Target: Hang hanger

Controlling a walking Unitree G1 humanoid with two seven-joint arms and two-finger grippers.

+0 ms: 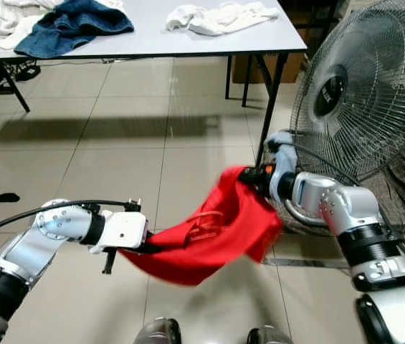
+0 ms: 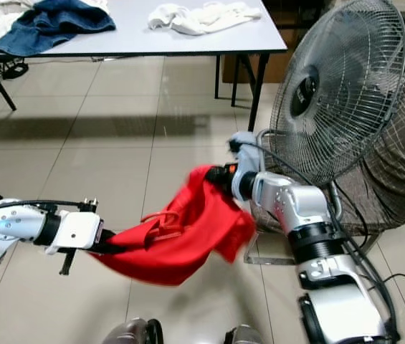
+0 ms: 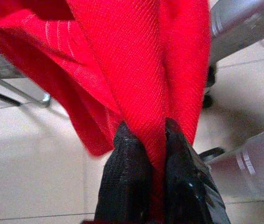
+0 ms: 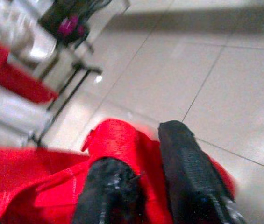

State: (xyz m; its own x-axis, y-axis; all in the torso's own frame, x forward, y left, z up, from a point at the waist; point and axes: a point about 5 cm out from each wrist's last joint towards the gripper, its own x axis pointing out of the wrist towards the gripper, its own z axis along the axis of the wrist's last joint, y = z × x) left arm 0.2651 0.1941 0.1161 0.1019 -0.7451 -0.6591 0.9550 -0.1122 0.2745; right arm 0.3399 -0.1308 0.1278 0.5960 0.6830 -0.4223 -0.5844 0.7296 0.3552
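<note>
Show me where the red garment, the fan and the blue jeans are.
red garment (image 1: pixel 216 236), left eye view, middle of the cloth.
fan (image 1: pixel 363 93), left eye view, wire grille.
blue jeans (image 1: pixel 73 25), left eye view, folded denim.

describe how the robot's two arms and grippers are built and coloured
Both arms have silver metal shells with black bands at the joints. The left arm ends in a white wrist block with a black cable looping over it. The right arm has a black wrist collar. The left gripper and right gripper each have two long textured black fingers.
</note>
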